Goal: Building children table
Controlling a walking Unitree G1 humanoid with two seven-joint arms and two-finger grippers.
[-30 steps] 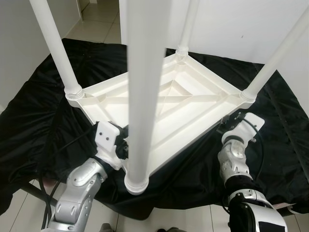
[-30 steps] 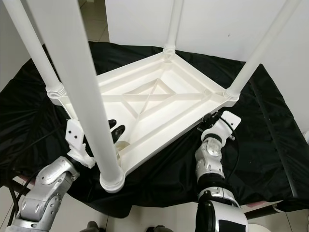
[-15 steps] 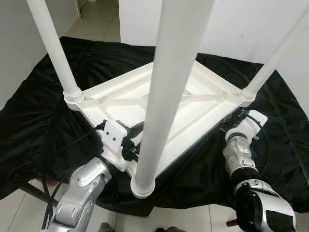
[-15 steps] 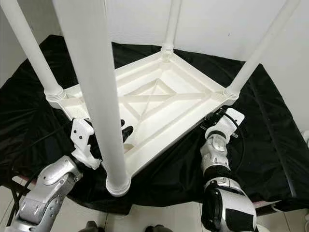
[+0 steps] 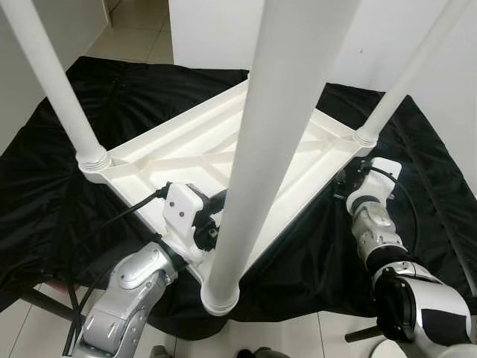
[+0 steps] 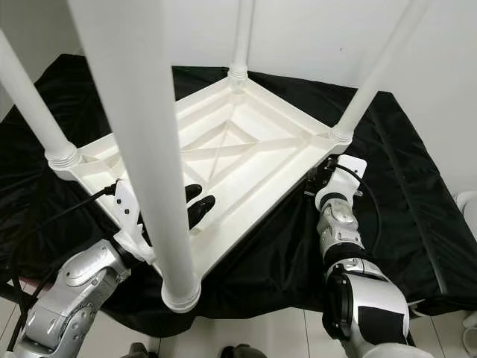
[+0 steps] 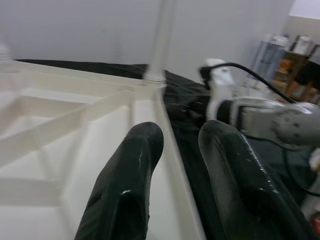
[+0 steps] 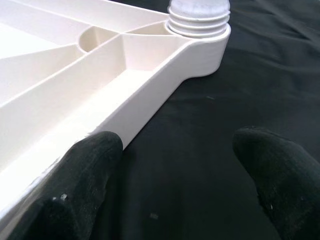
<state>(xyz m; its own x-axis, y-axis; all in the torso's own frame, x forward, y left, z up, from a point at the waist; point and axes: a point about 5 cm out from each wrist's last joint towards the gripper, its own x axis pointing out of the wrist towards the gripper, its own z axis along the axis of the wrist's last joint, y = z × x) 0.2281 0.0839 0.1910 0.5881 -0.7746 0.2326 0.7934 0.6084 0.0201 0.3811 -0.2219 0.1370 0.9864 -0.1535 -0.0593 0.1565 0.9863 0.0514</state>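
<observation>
A white plastic children's table (image 5: 176,145) lies upside down on a black cloth (image 5: 52,171), its legs pointing up. The near leg (image 5: 257,149) rises close in front of me. My left gripper (image 6: 197,201) sits at the near rim beside that leg. In the left wrist view its fingers (image 7: 135,165) straddle the rim (image 7: 172,150), one inside and one outside, closed on it. By the right corner leg (image 5: 399,78) my right gripper (image 8: 180,145) is open, one finger (image 8: 90,170) touching the rim's outer wall (image 8: 150,100).
The black cloth covers a low platform and hangs over its front edge; tiled floor (image 5: 134,37) lies beyond at the far left. White walls (image 6: 313,37) stand close behind the table. A black cable (image 5: 127,212) runs to my left wrist.
The camera has shifted. My left gripper has reached farther over the near rim, up beside the near leg. The right gripper has closed in on the rim below the right corner.
</observation>
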